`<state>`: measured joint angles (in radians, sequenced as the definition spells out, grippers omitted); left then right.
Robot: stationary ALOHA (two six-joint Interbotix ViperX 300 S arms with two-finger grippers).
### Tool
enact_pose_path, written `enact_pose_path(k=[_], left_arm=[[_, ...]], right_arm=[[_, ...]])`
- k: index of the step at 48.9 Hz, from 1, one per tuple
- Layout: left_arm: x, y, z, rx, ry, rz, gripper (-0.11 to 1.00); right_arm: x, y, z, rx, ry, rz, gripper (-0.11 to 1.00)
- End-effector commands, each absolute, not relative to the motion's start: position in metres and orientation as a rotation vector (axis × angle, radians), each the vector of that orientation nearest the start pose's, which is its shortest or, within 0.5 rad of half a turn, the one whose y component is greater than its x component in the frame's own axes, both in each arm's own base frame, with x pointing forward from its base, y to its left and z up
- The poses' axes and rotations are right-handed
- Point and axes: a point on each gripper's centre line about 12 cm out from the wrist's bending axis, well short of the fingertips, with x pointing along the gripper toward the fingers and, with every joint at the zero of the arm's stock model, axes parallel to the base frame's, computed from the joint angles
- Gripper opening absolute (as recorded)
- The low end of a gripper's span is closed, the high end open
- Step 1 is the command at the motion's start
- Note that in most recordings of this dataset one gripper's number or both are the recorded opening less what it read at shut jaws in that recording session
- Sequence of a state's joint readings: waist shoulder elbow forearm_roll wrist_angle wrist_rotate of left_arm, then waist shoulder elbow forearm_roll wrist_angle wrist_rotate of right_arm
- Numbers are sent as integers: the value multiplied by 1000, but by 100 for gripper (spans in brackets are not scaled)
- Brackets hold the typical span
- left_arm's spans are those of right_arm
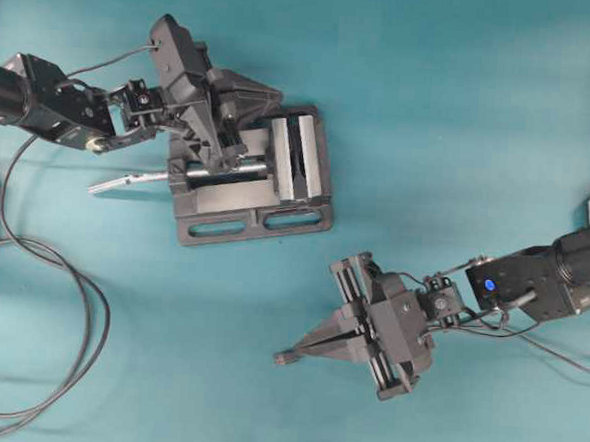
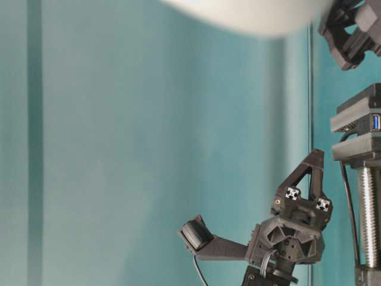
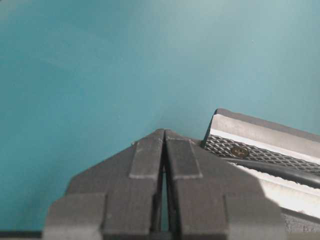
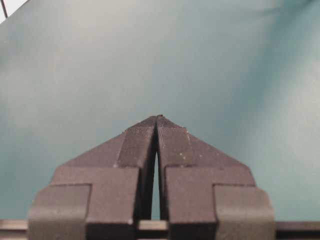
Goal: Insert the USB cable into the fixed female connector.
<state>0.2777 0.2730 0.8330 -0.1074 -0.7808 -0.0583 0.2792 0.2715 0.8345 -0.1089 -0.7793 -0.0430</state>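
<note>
My left gripper (image 1: pixel 275 95) is shut and empty, hovering over the back of the grey vise (image 1: pixel 295 216). In the left wrist view the gripper (image 3: pixel 164 132) has its jaws pressed together beside the vise's knurled jaw face (image 3: pixel 260 150). The fixed female connector (image 2: pixel 375 122) shows its blue socket at the vise top, with its thin dark lead (image 3: pixel 280 171) running along the jaw. My right gripper (image 1: pixel 285 358) is shut and empty, low over bare mat to the front right; its wrist view (image 4: pixel 158 118) shows only mat. No USB plug shows in any view.
The silver screw rod (image 1: pixel 137 179) sticks out left of the vise. A long dark cable with doubled loops (image 1: pixel 80 288) lies on the teal mat at the far left. The table-level view shows the left gripper (image 2: pixel 315 156) above the vise and screw rod (image 2: pixel 370 214).
</note>
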Motion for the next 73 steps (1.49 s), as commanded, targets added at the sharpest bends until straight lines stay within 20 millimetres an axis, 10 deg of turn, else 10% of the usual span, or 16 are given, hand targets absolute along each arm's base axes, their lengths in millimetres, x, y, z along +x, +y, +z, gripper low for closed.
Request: enact_pose_path(k=[1, 21, 31, 39, 47, 73], left_arm=[[374, 106, 113, -135, 252, 329, 4], [349, 81, 138, -186, 381, 281, 9], [340, 56, 152, -180, 378, 217, 64], [332, 12, 157, -168, 391, 94, 99], [326, -15, 171, -158, 353, 8, 100], [263, -12, 192, -170, 184, -3, 100]], right_arm=[[370, 119, 102, -152, 275, 381, -1], [370, 120, 103, -74, 288, 367, -1], [369, 119, 100, -22, 305, 357, 2], [369, 118, 100, -23, 313, 354, 35], [374, 119, 90, -35, 385, 344, 67], [379, 123, 72, -25, 439, 329, 64]])
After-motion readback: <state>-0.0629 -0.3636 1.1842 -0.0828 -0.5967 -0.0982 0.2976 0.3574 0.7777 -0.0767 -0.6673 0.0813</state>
